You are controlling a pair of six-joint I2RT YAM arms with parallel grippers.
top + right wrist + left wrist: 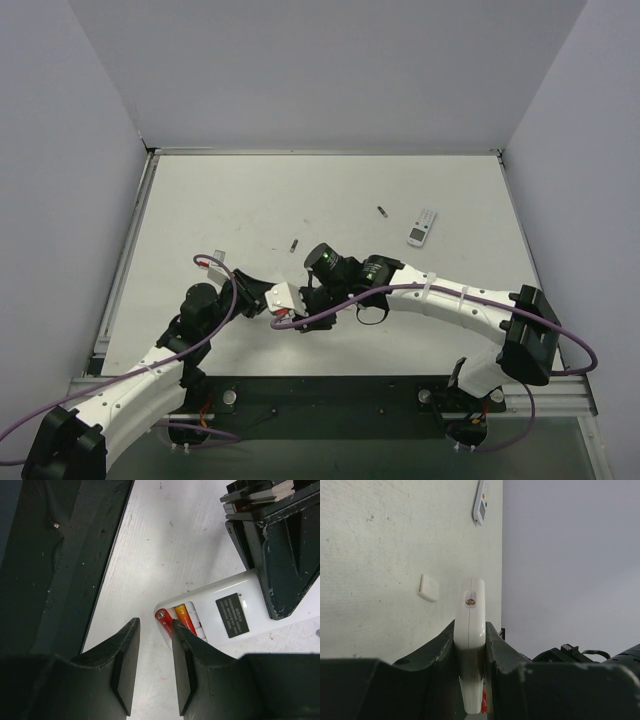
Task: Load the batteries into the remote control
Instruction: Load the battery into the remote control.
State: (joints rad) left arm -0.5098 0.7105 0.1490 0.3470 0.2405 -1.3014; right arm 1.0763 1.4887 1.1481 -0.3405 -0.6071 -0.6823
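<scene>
The remote control (pixel 235 612) is held white back up with its battery bay open. My left gripper (pixel 470 627) is shut on the remote's sides (pixel 471 600); it also shows in the top view (pixel 262 298). Two batteries sit in the bay. One (pixel 184 617) lies inside, the other (pixel 163 621) lies along the bay's outer edge with its pale tip showing. My right gripper (pixel 155 630) is open and empty, one finger (pixel 186 650) over that outer battery. In the top view, the right gripper (pixel 312 297) meets the remote (pixel 282 298).
A white-faced remote (pixel 423 227) lies at the far right and shows in the left wrist view (pixel 481 502). Two dark cylinders (pixel 382 211) (pixel 294 244) lie on the table. A small white cover (pixel 428 588) lies left of the held remote. The table's dark front rail (pixel 60 555) is close.
</scene>
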